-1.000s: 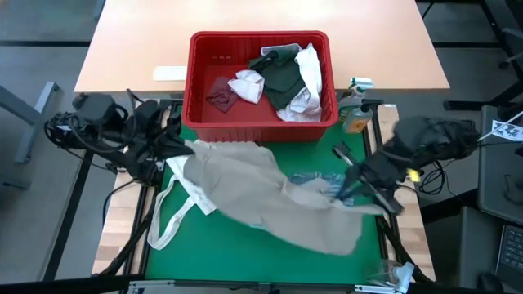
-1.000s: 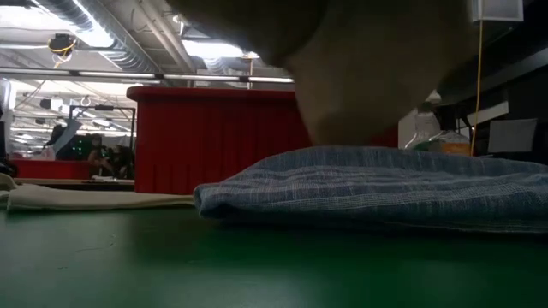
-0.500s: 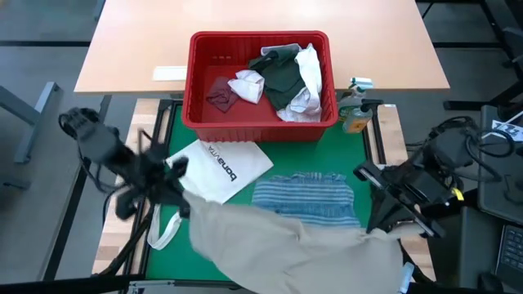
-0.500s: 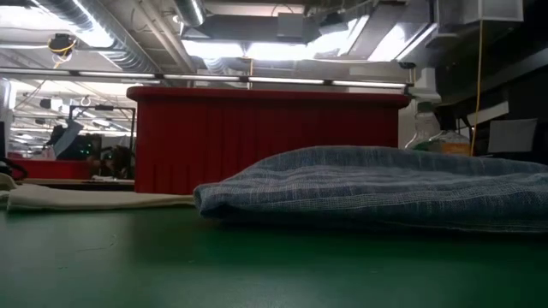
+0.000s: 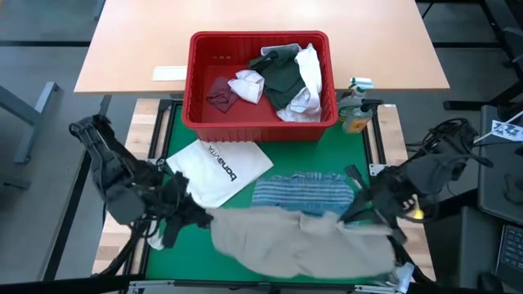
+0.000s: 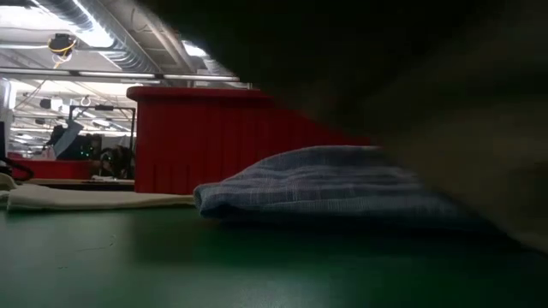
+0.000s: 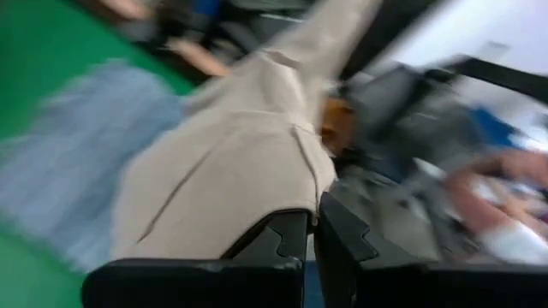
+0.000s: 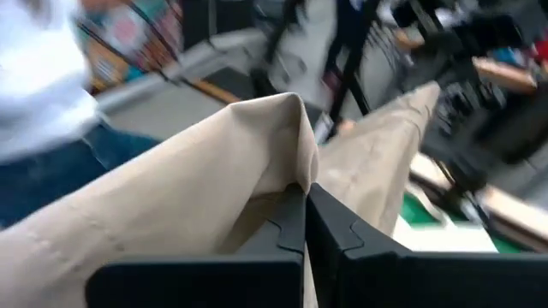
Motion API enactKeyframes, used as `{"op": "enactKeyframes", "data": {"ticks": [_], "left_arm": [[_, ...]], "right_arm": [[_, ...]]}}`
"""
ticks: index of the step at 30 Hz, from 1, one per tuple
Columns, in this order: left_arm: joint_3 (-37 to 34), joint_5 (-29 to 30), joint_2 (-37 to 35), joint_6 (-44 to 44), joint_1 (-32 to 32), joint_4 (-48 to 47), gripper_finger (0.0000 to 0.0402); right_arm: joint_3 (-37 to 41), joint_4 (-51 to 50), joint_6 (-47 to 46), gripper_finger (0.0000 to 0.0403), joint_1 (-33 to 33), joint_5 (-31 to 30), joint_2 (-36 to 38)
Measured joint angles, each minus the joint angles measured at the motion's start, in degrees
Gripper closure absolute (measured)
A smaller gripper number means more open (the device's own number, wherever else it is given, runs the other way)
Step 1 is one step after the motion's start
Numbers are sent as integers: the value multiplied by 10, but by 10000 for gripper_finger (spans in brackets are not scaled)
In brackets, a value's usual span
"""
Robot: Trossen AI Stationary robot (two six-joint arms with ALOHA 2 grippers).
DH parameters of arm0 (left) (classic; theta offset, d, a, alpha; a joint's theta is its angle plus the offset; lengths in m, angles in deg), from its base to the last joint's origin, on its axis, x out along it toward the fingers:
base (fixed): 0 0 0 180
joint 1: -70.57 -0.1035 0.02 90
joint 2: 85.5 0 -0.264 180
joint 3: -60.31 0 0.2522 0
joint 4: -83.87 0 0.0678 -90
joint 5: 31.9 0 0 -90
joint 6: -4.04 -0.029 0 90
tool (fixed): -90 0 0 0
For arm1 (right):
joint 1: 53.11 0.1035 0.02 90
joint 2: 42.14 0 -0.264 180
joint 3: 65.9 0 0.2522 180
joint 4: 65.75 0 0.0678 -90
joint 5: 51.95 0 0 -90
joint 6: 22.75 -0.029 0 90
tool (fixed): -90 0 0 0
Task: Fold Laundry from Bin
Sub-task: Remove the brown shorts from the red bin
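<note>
Laundry partly sorted: tan shirt [image 5: 302,241] stretched unfolded along the near table edge, pinched by left gripper [image 5: 198,218] and right gripper [image 5: 350,214]; blue-striped cloth [image 5: 304,196] lies beyond it; several garments remain in the far bin [image 5: 193,77].

Green mat [image 5: 245,269] w/ blue-striped cloth [image 5: 304,196], white tote bag [image 5: 216,170]; red bin [image 5: 260,82] at far edge.

Tan shirt [image 5: 302,245] across near mat [image 5: 176,261]
</note>
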Motion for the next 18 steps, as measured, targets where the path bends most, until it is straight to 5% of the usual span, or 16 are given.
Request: {"op": "enactKeyframes", "data": {"ticks": [4,9,18], "left_arm": [[0,64,0,86,-16,-129,396],[0,78,4,157,-47,-260,396],[0,85,7,110,-132,-331,395]], "right_arm": [[0,-67,0,403,-28,-38,-3],[0,-136,-2,403,-78,-110,-16],[0,-171,-8,403,-183,-112,-48]]}}
